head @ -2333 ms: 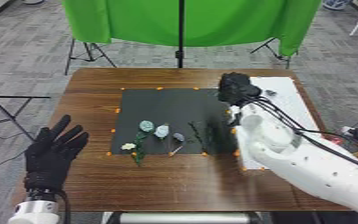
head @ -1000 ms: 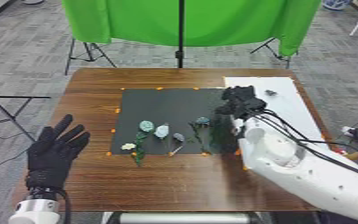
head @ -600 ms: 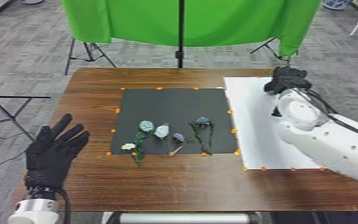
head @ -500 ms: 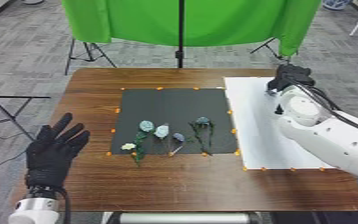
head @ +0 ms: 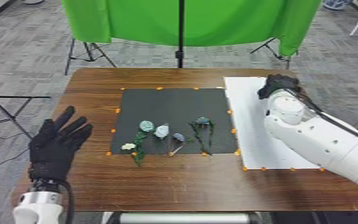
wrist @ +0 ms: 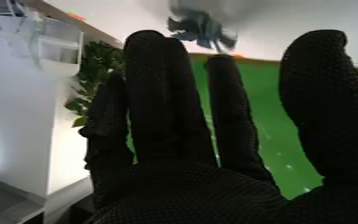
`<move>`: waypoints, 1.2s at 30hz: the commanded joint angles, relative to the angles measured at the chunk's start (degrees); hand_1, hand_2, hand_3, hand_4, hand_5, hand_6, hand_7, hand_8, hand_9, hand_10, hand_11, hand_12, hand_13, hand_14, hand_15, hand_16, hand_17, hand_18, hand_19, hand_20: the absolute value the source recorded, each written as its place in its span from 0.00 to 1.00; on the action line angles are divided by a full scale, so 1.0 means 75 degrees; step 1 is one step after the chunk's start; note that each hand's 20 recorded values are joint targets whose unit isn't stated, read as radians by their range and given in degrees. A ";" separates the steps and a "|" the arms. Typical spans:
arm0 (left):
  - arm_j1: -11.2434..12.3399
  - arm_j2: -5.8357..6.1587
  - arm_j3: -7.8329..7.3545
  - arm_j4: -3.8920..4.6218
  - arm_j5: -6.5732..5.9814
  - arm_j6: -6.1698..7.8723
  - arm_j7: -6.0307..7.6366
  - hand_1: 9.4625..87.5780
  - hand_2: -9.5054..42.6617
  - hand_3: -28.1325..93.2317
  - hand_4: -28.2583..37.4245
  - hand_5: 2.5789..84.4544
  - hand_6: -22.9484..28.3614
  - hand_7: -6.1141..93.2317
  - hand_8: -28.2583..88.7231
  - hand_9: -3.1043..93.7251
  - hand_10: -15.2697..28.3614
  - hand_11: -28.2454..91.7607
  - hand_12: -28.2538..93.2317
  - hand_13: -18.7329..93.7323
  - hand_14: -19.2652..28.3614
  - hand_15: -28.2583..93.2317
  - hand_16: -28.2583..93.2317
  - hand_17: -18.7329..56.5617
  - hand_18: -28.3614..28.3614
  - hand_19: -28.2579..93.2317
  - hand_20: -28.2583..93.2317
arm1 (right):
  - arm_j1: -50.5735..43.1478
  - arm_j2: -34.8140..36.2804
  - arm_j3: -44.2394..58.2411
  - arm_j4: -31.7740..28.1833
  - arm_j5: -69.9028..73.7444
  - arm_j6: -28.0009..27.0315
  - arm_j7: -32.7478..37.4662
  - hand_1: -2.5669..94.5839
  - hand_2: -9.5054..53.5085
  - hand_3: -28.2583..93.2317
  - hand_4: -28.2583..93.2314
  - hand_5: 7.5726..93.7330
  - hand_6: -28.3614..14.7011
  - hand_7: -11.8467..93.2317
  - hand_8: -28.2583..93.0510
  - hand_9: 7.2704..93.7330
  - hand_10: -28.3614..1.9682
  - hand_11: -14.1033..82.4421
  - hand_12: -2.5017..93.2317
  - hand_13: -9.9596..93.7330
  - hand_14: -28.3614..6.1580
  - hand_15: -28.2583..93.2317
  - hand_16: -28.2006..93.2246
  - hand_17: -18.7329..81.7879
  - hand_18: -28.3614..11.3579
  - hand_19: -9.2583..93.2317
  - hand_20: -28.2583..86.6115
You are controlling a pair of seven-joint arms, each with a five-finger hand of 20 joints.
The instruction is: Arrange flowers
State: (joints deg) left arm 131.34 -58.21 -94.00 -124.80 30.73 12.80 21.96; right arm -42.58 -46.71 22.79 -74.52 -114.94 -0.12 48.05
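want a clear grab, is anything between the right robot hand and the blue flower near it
Nothing visible stands between the right robot hand and the blue flower: in the right wrist view the flower is on the white sheet, just past the straight fingers.

Desk (head: 158, 187): brown wood, glossy grain
Dark mat (head: 171, 107): flat, towards the left
White sheet (head: 269, 147): flat, just beside the mat's right edge
Orange marks (head: 118, 110): small, along the edges of both
Green stem (head: 139, 158): crosses the mat's near edge onto wood
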 commanded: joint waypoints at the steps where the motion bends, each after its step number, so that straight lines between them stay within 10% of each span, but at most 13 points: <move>1: -0.0154 -0.0039 0.0018 0.0102 -0.0006 -0.0044 -0.0056 0.11 0.42 0.83 0.00 0.42 0.62 0.17 0.16 0.39 0.83 0.44 0.32 0.38 1.00 0.67 0.15 0.12 1.00 0.72 0.28 | -0.0203 -0.0075 0.0427 0.0330 0.0408 -0.0990 0.0519 0.38 0.00 0.89 0.00 0.51 0.76 0.26 0.12 0.62 0.53 0.38 0.17 0.62 0.51 0.80 0.31 0.38 0.19 0.89 0.64; 11: 0.0067 -0.0234 -0.0094 0.0040 0.0062 -0.0056 -0.0105 0.10 0.42 0.84 0.00 0.42 0.62 0.17 0.16 0.39 0.83 0.44 0.32 0.38 1.00 0.67 0.15 0.12 1.00 0.72 0.28 | -0.0483 0.0154 0.0102 0.0114 -0.0300 0.0294 -0.0144 0.64 0.00 0.76 0.00 0.91 0.75 0.29 0.23 0.99 0.79 0.26 0.39 0.85 0.81 0.72 0.45 0.51 0.29 0.95 0.61; 21: 0.0298 -0.0302 -0.0231 -0.0051 0.0070 -0.0018 -0.0105 0.11 0.42 0.83 0.00 0.42 0.62 0.17 0.16 0.39 0.83 0.44 0.32 0.38 1.00 0.67 0.15 0.12 1.00 0.72 0.28 | -0.0073 0.0509 -0.0367 -0.0689 -0.0871 0.2618 -0.0162 0.64 0.00 0.79 0.00 0.94 0.70 0.27 0.25 1.00 0.79 0.30 0.38 0.87 0.79 0.73 0.46 0.53 0.24 0.96 0.62; 36: 0.0499 -0.0224 -0.0204 -0.0104 0.0018 0.0069 0.0005 0.11 0.42 0.84 0.00 0.42 0.62 0.17 0.16 0.39 0.83 0.44 0.32 0.38 1.00 0.67 0.15 0.12 1.00 0.72 0.28 | -0.0224 0.0872 -0.0057 -0.0876 -0.0587 0.2999 0.0227 0.63 0.00 0.81 0.00 0.95 0.69 0.26 0.25 1.00 0.78 0.31 0.38 0.88 0.77 0.73 0.47 0.53 0.22 0.96 0.63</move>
State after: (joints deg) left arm 133.37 -59.74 -95.68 -125.31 30.99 12.80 21.67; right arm -42.85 -42.28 19.82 -80.24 -120.28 21.91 48.55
